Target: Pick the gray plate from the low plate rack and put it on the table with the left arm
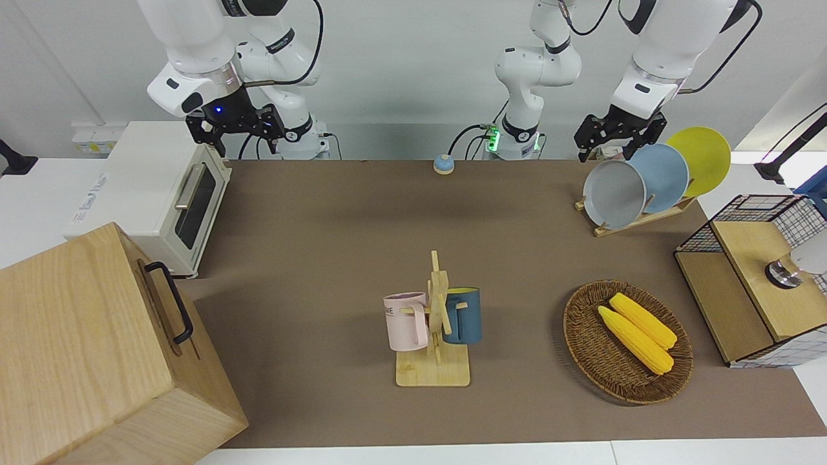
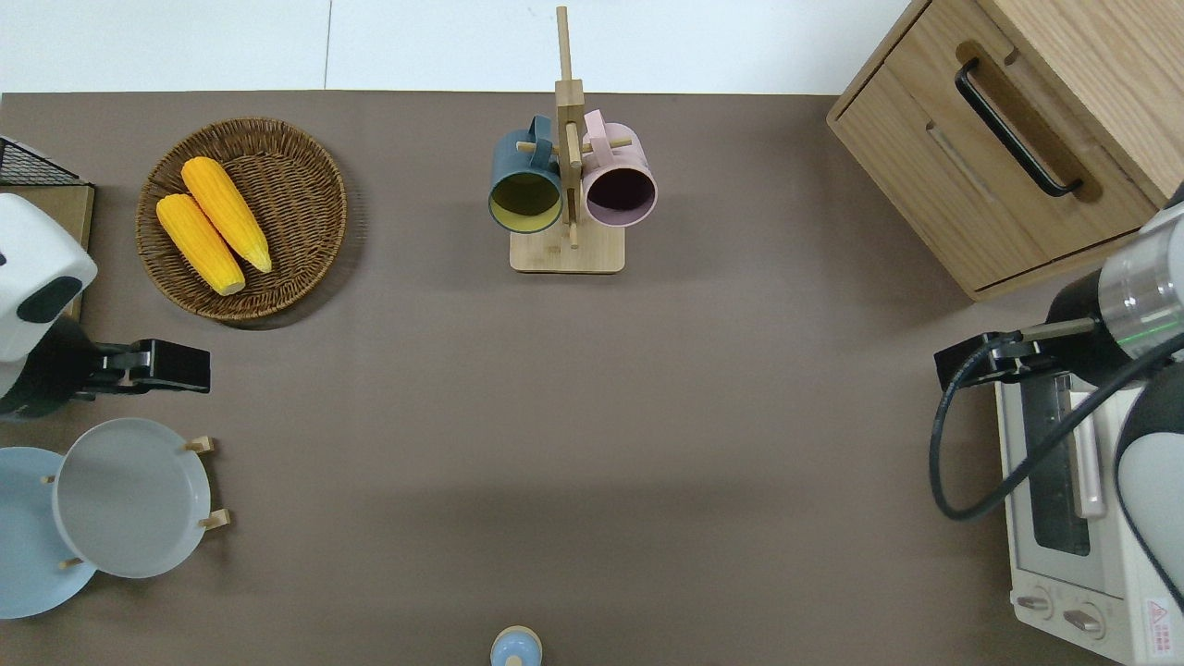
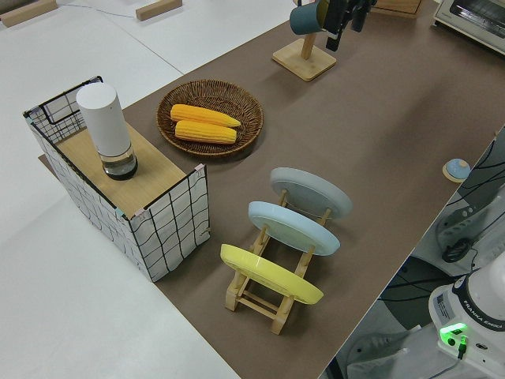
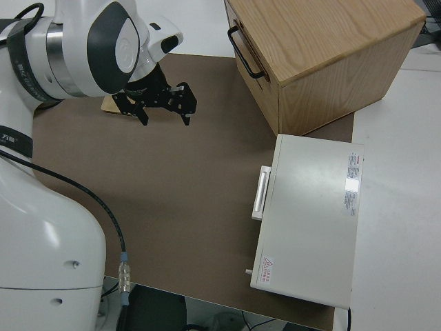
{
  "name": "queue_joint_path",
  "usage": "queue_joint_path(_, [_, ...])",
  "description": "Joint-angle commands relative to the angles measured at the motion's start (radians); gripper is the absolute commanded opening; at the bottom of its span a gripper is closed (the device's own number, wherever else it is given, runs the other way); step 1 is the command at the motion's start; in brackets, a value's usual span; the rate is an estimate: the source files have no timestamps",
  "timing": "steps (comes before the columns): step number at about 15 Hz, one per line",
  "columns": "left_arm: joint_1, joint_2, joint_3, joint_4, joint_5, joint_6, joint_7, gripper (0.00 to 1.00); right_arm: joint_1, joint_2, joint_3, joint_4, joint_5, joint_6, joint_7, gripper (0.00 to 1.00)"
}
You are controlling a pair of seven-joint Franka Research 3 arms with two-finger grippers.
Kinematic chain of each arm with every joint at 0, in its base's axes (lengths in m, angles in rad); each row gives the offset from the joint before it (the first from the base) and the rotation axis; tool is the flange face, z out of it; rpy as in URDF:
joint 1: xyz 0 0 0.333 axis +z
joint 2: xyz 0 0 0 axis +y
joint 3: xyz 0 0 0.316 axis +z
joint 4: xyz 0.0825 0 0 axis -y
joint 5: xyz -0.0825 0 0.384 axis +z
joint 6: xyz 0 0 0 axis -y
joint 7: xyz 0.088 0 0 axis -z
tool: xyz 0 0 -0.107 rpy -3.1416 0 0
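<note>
Overhead view gives us the brown table (image 2: 592,388) with its white edges, and we go from the robots' side outward. Nearest to the robots, at the left arm's end, the low plate rack (image 1: 636,219) stands on the table with three plates leaning in its slots. The gray plate (image 2: 131,497) sits in the slot farthest from the robots, then comes the blue plate (image 1: 662,175), then the yellow plate (image 1: 703,157) nearest to them. The left gripper (image 2: 153,365) hangs over bare table just beside the rack. We see its fingers apart in the front view, and it holds nothing. A small blue bell (image 1: 443,164) sits at the table edge between the two arm bases. At the right arm's end stands a white toaster oven (image 1: 161,194), and the right arm is parked; its gripper (image 1: 236,126) is open. Farther out lie a wicker basket (image 2: 305,185) with two corn cobs (image 2: 213,225), a mug tree (image 2: 567,185) with two mugs, and a wooden cabinet (image 2: 1008,139). White walls close the room.
</note>
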Motion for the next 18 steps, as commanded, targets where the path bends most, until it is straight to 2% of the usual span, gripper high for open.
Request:
queue_joint_path(1, [0.001,-0.009,0.007,-0.003,-0.009,-0.018,-0.023,1.0,-0.023,-0.002,0.021,0.007,-0.006,-0.011,0.012,0.983])
queue_joint_path(7, [0.001,-0.013,0.015,-0.017,0.006,-0.018,-0.012,1.0,-0.023,-0.002,0.021,0.007,-0.006,-0.011,0.012,0.983])
queue_joint_path(9, [0.004,-0.014,0.021,-0.029,0.058,-0.018,-0.009,1.0,-0.023,-0.002,0.021,0.006,-0.006,-0.011,0.012,0.983])
queue_joint_path(13, [0.004,-0.048,0.043,-0.126,0.164,0.005,-0.003,1.0,-0.023,-0.002,0.021,0.007,-0.006,-0.011,0.012,0.983])
queue_joint_path(15, [0.006,-0.054,0.069,-0.146,0.187,0.004,-0.003,1.0,-0.023,-0.004,0.021,0.007,-0.005,-0.011,0.012,0.983])
queue_joint_path(18, [0.004,-0.063,0.142,-0.175,0.227,0.022,0.062,1.0,-0.023,-0.002,0.021,0.007,-0.006,-0.011,0.012,0.983])
